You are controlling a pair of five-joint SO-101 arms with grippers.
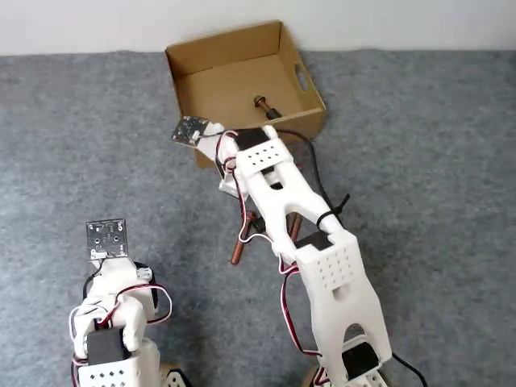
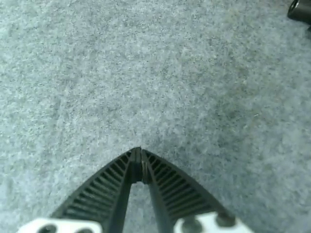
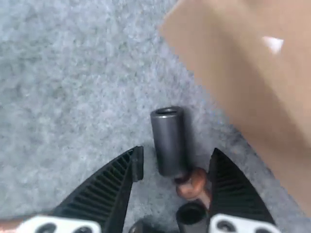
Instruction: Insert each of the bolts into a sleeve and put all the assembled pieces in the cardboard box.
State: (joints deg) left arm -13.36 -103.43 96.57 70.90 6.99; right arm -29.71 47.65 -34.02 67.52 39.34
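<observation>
Sleeve [image 3: 167,141]: is lying on the grey carpet [image 1: 419,161] between the right gripper's fingers, just beside the box's outer wall, with its open end showing.
Bolt [image 3: 193,183]: a copper-coloured one is sitting at the sleeve's other end, with a second sleeve [image 3: 189,213] just beside it.
Right gripper [image 3: 177,162]: is standing wide apart, straddling the sleeve and gripping nothing.
Right arm [image 1: 334,274]: is stretching from 5 o'clock towards the box's front wall.
Loose bolts [image 1: 239,242]: two are lying near the table's centre, partly under the right arm.
Cardboard box [image 1: 234,50]: is sitting at 12 o'clock.
Assembled piece [image 1: 266,106]: is lying inside the cardboard box.
Left gripper [image 2: 141,165]: is pressed closed, fingertips meeting, empty above the carpet.
Left arm [image 1: 113,322]: is sitting folded at 7 o'clock, well apart from the box.
</observation>
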